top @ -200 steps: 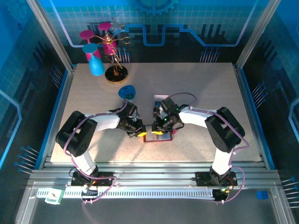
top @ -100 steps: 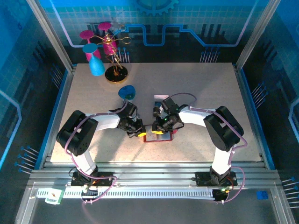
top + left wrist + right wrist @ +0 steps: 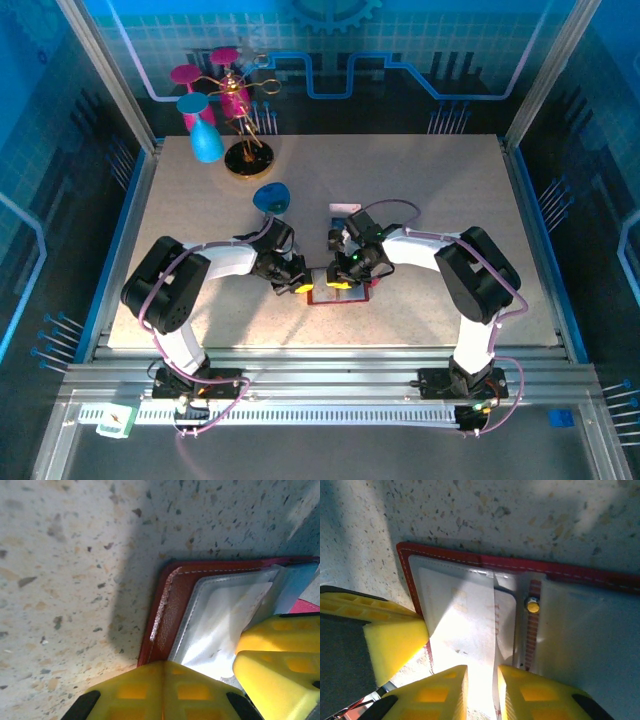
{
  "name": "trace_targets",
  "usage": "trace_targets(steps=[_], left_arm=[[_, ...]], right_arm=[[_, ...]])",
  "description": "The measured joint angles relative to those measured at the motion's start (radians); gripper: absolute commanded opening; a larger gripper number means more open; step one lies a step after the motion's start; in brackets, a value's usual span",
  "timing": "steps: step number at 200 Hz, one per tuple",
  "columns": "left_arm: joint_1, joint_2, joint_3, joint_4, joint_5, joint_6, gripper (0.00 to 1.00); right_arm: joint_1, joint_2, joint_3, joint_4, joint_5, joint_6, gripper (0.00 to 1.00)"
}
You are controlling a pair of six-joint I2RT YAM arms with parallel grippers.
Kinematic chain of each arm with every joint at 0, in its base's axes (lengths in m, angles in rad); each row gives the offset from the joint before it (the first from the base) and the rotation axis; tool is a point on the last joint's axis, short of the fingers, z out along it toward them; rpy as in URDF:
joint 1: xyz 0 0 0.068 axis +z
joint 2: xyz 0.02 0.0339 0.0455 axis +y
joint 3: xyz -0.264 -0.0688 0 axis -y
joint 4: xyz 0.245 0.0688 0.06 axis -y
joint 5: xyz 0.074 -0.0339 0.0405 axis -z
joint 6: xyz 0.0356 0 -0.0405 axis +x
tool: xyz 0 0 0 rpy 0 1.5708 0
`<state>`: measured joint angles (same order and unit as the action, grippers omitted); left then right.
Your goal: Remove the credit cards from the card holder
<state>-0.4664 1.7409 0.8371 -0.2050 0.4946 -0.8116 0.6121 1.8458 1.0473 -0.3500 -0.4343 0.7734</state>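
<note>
The table (image 3: pixel 430 190) is a pale, speckled stone-look slab, beige with dark and orange flecks close up. Blue-lit walls (image 3: pixel 420 60) printed with line patterns and a gear shape enclose it. Aluminium posts (image 3: pixel 110 75) stand at the far corners, and a slotted rail (image 3: pixel 330 412) runs along the near edge. At the far left a gold stand (image 3: pixel 240 130) carries pink and blue cups. A blue disc (image 3: pixel 270 196) lies nearer the middle, well apart from the stand.

The holder (image 3: pixel 326 298) lies open and flat near the table's front centre, between the two grippers. Its red rim frames clear pockets (image 3: pixel 220 615), and a brass snap (image 3: pixel 533 606) sits on the middle strip. Cards (image 3: pixel 299 582) are tucked in the pockets, one edge bluish with a pink strip beside it.

The left gripper (image 3: pixel 162 669) has its yellow fingers pressed together, tips touching the holder's left corner. The right gripper (image 3: pixel 482 675) is low over the pocket, its fingers a narrow slit apart with a glaring pale sheet between them. I cannot tell whether they grip it. A small pale rectangle (image 3: pixel 345 209) lies just beyond the right gripper.
</note>
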Motion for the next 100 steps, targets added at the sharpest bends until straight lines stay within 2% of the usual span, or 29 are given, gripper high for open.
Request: trace_targets(steps=[100], left_arm=[[0.000,0.006,0.012,-0.018,0.000,0.003,0.07]], right_arm=[[-0.006,-0.014,0.005,-0.052,0.042,-0.033,0.25]])
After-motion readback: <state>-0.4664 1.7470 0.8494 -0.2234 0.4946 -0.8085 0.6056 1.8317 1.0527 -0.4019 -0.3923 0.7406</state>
